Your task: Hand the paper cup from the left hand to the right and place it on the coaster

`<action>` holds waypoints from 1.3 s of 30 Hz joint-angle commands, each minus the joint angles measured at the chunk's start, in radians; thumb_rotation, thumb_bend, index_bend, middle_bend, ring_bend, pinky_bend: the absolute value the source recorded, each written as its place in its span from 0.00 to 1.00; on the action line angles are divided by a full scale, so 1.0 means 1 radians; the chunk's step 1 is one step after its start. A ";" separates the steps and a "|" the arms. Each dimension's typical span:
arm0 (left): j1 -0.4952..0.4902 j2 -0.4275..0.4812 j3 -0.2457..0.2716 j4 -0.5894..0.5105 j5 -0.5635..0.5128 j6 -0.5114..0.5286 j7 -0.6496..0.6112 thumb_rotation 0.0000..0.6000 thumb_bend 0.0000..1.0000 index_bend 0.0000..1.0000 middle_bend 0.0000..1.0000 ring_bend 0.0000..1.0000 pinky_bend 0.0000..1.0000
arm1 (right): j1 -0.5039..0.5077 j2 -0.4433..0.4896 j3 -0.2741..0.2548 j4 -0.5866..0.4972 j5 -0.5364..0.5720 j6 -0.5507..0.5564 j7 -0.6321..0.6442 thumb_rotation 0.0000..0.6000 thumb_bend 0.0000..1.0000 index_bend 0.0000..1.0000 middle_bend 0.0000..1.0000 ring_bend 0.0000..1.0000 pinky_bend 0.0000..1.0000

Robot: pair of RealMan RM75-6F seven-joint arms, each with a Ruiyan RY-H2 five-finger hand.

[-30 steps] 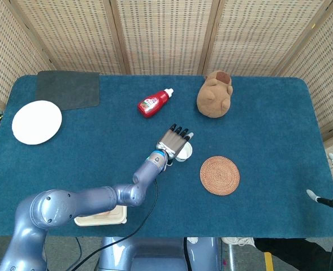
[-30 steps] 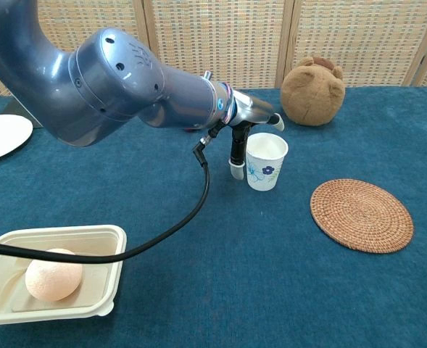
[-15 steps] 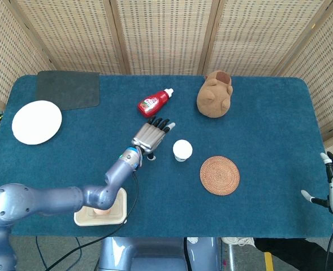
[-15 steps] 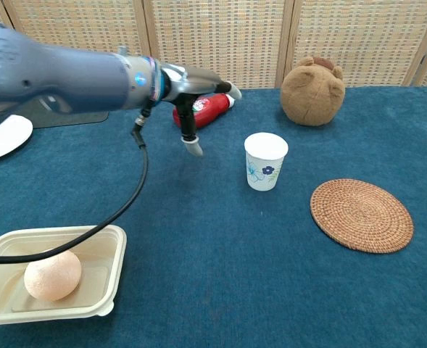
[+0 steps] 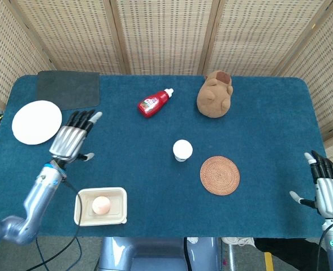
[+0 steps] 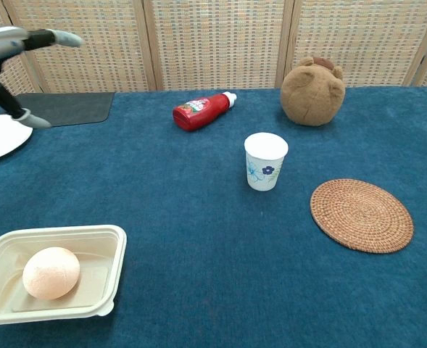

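The white paper cup (image 5: 182, 150) (image 6: 265, 161) with a blue flower print stands upright on the blue table, with no hand on it. A round woven coaster (image 5: 219, 175) (image 6: 362, 215) lies just right of it, apart from the cup. My left hand (image 5: 71, 139) (image 6: 14, 52) hovers open far to the left, near the white plate, fingers spread and holding nothing. My right hand (image 5: 328, 191) is open at the table's right front edge, well away from cup and coaster; the chest view does not show it.
A red ketchup bottle (image 5: 154, 103) lies on its side behind the cup. A brown plush bear (image 5: 215, 94) sits at the back right. A white plate (image 5: 36, 122) and dark mat (image 5: 68, 88) are at far left. A tray (image 5: 119, 213) holding an egg-like ball (image 5: 100, 205) sits at the front left.
My left hand let go of the cup and swept left across the table to beside the plate. The cup stayed upright in place. The right hand crept slightly inward and up.
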 commanded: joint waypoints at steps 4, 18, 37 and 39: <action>0.224 0.020 0.105 0.060 0.137 0.207 -0.156 1.00 0.13 0.00 0.00 0.00 0.00 | 0.007 -0.002 -0.013 -0.021 -0.027 0.006 -0.044 1.00 0.02 0.00 0.00 0.00 0.00; 0.453 -0.052 0.116 0.273 0.273 0.320 -0.308 1.00 0.13 0.00 0.00 0.00 0.00 | 0.081 -0.021 -0.008 -0.129 -0.050 -0.064 -0.221 1.00 0.02 0.00 0.00 0.00 0.00; 0.510 -0.045 0.020 0.304 0.323 0.251 -0.335 1.00 0.13 0.00 0.00 0.00 0.00 | 0.507 -0.126 0.207 -0.332 0.247 -0.499 -0.647 1.00 0.02 0.04 0.00 0.00 0.00; 0.514 -0.047 0.012 0.306 0.330 0.242 -0.335 1.00 0.13 0.00 0.00 0.00 0.00 | 0.551 -0.147 0.223 -0.311 0.308 -0.536 -0.668 1.00 0.02 0.05 0.00 0.00 0.00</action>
